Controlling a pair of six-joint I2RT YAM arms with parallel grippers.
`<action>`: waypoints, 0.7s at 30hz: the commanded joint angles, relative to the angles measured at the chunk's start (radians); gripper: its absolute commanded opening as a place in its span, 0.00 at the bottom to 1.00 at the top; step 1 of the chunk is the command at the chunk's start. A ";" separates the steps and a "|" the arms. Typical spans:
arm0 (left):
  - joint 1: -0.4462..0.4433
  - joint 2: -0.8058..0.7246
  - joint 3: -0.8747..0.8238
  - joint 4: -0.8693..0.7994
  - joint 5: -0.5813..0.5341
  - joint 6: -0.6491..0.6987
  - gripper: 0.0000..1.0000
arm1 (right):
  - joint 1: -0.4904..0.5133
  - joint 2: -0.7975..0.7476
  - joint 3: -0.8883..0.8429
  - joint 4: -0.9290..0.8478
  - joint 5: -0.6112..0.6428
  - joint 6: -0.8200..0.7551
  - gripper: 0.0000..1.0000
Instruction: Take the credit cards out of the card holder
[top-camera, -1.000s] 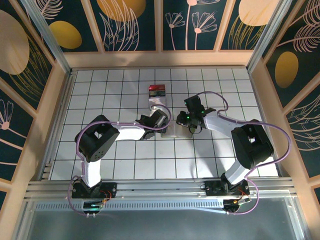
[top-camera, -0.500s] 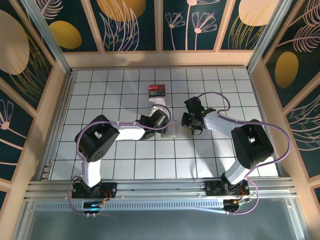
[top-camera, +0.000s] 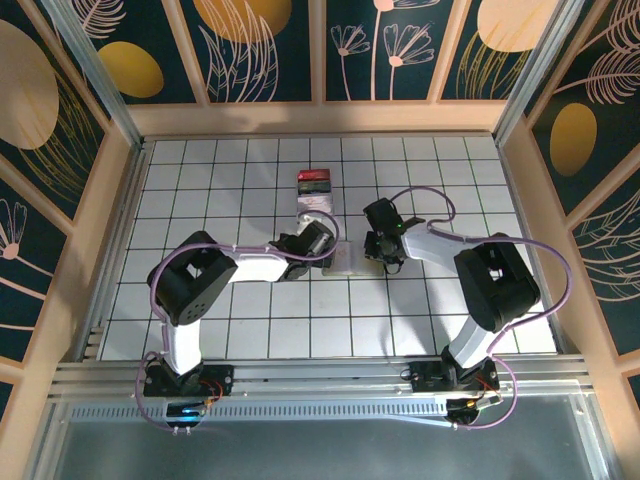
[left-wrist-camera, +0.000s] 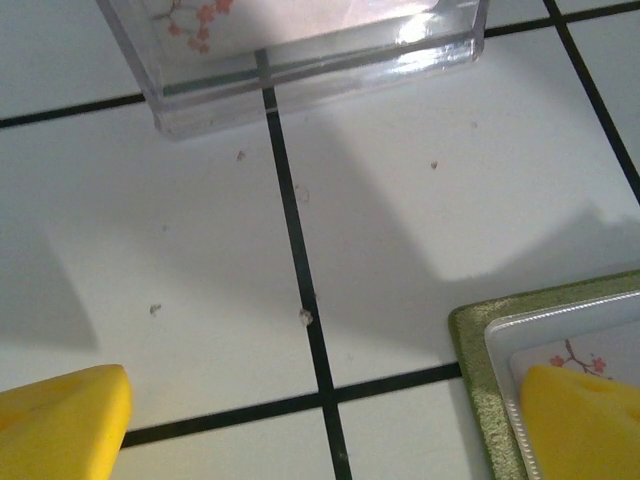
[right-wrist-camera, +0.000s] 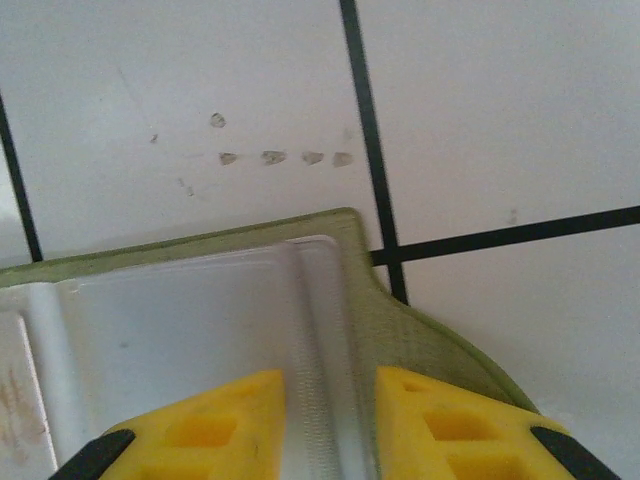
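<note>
The card holder (top-camera: 345, 260) lies open on the tiles between my two grippers, pale inside with an olive-green edge (right-wrist-camera: 430, 330). My right gripper (right-wrist-camera: 330, 420) stands over its corner with the jaws narrow, and a raised ridge of the clear pocket (right-wrist-camera: 320, 330) fills the gap between the yellow fingers. My left gripper (left-wrist-camera: 320, 430) is wide open; its right finger (left-wrist-camera: 585, 420) rests on the holder's clear pocket (left-wrist-camera: 520, 340), its left finger (left-wrist-camera: 60, 425) on bare tile. A pale blossom-print sheet (left-wrist-camera: 575, 355) shows in that pocket. The credit cards are in the clear box just beyond my left gripper.
A small clear-walled box (left-wrist-camera: 300, 60) stands just beyond the left gripper, seen from above as a white box with red and black contents (top-camera: 314, 185). Wooden walls ring the tiled floor (top-camera: 240, 300).
The right gripper has shifted a little right over the holder and its jaws have widened slightly. The left arm has barely moved and stays wide open.
</note>
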 joint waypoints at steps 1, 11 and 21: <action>-0.013 -0.031 -0.045 -0.035 0.034 -0.038 0.99 | 0.002 -0.040 0.060 -0.063 0.079 -0.037 0.31; -0.026 -0.111 -0.041 -0.048 -0.060 -0.080 0.99 | -0.002 -0.122 0.073 0.003 -0.088 -0.050 0.30; -0.026 -0.121 -0.040 -0.110 -0.059 -0.082 0.99 | -0.002 -0.093 0.029 0.092 -0.317 -0.034 0.27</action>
